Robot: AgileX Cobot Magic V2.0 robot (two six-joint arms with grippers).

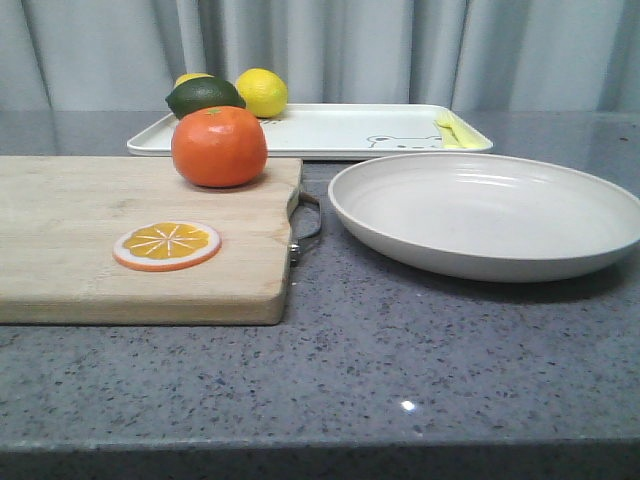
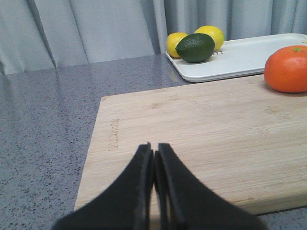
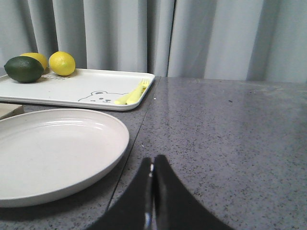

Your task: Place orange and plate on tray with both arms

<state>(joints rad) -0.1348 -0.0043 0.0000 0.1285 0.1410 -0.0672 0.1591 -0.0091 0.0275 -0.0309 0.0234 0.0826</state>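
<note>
The orange [image 1: 219, 146] sits on the far end of a wooden cutting board [image 1: 90, 250]; it also shows in the left wrist view [image 2: 288, 68]. The off-white plate [image 1: 480, 180] lies on the counter to the board's right, and shows in the right wrist view [image 3: 38, 153]. The white tray [image 1: 330, 130] with the bear drawing lies behind both. My left gripper [image 2: 153, 149] is shut and empty over the board's near end. My right gripper [image 3: 152, 162] is shut and empty over the counter, beside the plate. Neither gripper shows in the front view.
An orange slice disc [image 1: 167, 245] lies on the board. Two lemons [image 1: 261, 92] and a dark green lime [image 1: 204, 97] sit at the tray's far left; a yellow fork [image 1: 447, 130] lies at its right end. Grey curtains hang behind the grey stone counter [image 1: 400, 370].
</note>
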